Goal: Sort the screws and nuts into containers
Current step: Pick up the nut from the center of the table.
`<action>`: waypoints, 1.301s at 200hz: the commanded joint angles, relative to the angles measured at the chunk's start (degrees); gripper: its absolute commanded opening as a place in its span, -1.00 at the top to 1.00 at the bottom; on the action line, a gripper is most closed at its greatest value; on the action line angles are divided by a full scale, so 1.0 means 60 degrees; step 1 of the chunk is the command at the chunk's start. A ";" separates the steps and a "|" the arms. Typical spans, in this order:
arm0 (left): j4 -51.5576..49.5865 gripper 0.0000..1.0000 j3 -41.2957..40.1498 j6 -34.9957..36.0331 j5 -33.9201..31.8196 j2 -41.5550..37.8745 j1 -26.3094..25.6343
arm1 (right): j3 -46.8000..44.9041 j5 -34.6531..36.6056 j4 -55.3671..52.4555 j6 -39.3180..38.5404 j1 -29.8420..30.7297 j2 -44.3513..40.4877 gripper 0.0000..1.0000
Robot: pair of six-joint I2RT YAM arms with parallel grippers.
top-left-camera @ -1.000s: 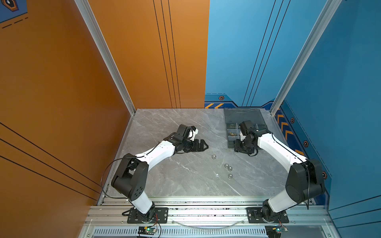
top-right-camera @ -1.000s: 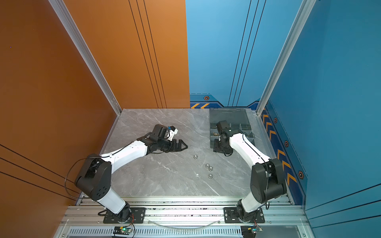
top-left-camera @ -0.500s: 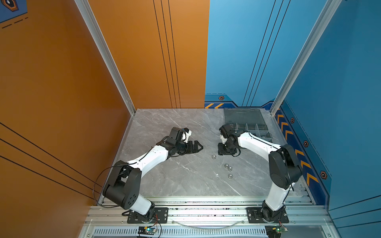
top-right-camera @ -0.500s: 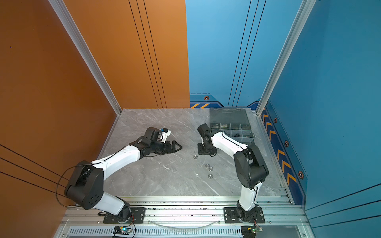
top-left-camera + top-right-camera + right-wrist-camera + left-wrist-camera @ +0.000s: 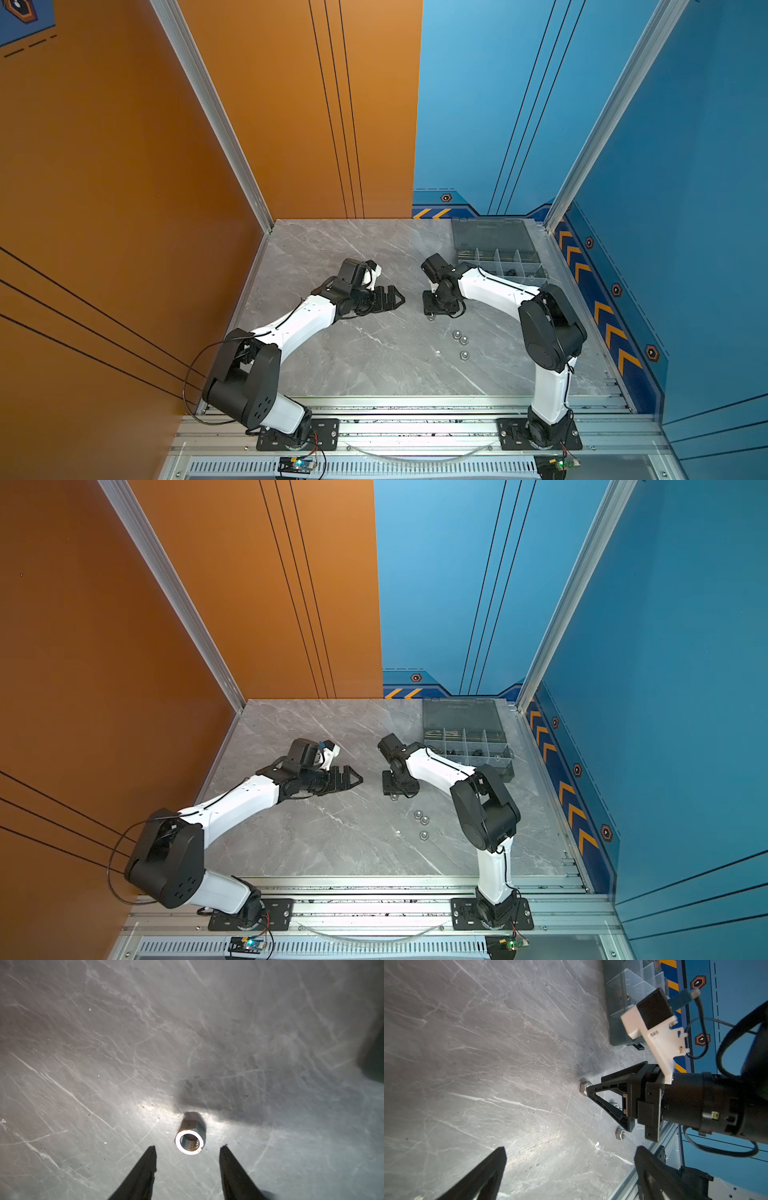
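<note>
grey organizer box (image 5: 492,235), lid open, black pcs (image 5: 512,272) in compartment

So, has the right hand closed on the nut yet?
No, the right hand is open, its fingers clear of the nut lying on the table.

Top views overlook everything; close wrist views share, seemingly, one nut (image 5: 190,1141).

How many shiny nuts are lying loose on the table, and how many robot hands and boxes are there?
Loose silver nuts: 4
Robot hands: 2, left hand and right hand
Grey organizer box: 1
Total: 7
</note>
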 commanded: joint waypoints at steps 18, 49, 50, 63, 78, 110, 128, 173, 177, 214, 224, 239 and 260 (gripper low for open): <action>-0.0279 -0.96 -0.0065 0.0148 -0.0189 -0.0044 0.0075 | 0.0242 0.0454 -0.0383 0.0371 0.0140 0.0270 -0.03; -0.0243 -0.96 -0.0079 0.0172 -0.0156 -0.0016 0.0080 | 0.0318 0.0634 -0.0539 0.0402 0.0232 0.0393 -0.01; -0.0243 -0.96 -0.0072 0.0173 -0.0159 -0.0015 0.0076 | 0.0329 0.0638 -0.0539 0.0402 0.0231 0.0398 -0.01; -0.0230 -0.96 -0.0082 0.0180 -0.0136 0.0000 0.0085 | 0.0352 0.0675 -0.0532 0.0416 0.0257 0.0477 -0.01; -0.0205 -0.96 -0.0108 0.0170 -0.0157 -0.0014 0.0069 | 0.0387 0.0700 -0.0538 0.0430 0.0269 0.0550 0.00; -0.0172 -0.96 -0.0119 0.0166 -0.0155 -0.0038 0.0074 | 0.0496 0.0771 -0.0539 0.0461 0.0297 0.0685 0.05; -0.0184 -0.96 -0.0123 0.0175 -0.0140 -0.0014 0.0082 | 0.0500 0.0795 -0.0533 0.0490 0.0291 0.0726 0.08; -0.0175 -0.96 -0.0123 0.0182 -0.0132 -0.0006 0.0072 | 0.0462 0.0802 -0.0537 0.0519 0.0299 0.0886 0.18; -0.0168 -0.96 -0.0120 0.0172 -0.0126 -0.0015 0.0072 | 0.0455 0.0802 -0.0530 0.0519 0.0293 0.0898 0.20; -0.0148 -0.96 -0.0123 0.0158 -0.0114 -0.0015 0.0063 | 0.0416 0.0798 -0.0539 0.0496 0.0280 0.0931 0.49; -0.0164 -0.96 -0.0110 0.0149 -0.0112 -0.0013 0.0058 | 0.0406 0.0810 -0.0538 0.0493 0.0271 0.0918 0.58; -0.0162 -0.96 -0.0123 0.0152 -0.0113 -0.0016 0.0068 | 0.0355 0.0795 -0.0489 0.0434 0.0228 0.0817 0.82; -0.0141 -0.96 -0.0123 0.0160 -0.0096 -0.0016 0.0057 | 0.0083 0.0512 -0.0216 0.0208 0.0002 0.0335 1.00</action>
